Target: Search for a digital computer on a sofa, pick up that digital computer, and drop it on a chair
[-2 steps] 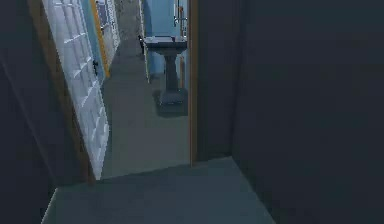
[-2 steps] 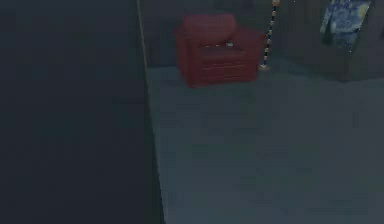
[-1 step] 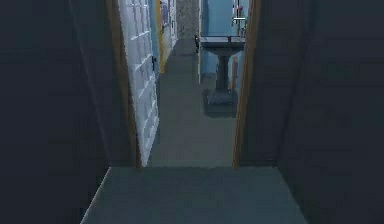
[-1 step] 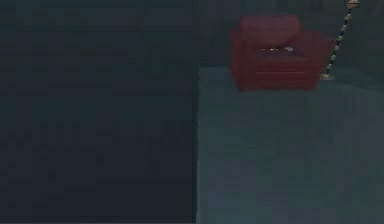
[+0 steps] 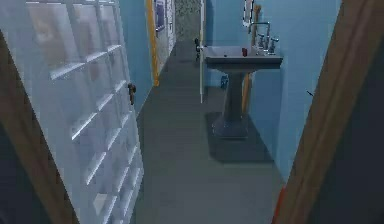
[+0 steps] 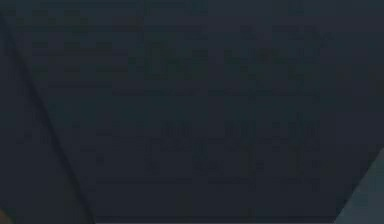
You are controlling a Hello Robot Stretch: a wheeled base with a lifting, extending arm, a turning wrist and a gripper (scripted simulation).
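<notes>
Blue walls (image 5: 300, 70), pedestal sink (image 5: 243, 62), glass-paned door (image 5: 88, 110)

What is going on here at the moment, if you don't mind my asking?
The robot looks through a doorway into a narrow blue-walled bathroom. A glass-paned door stands open at the forward view's left, and a dark pedestal sink stands farther in on the right. The arm side view faces a plain dark wall. It seems to be at the searching stage of its task.
</notes>
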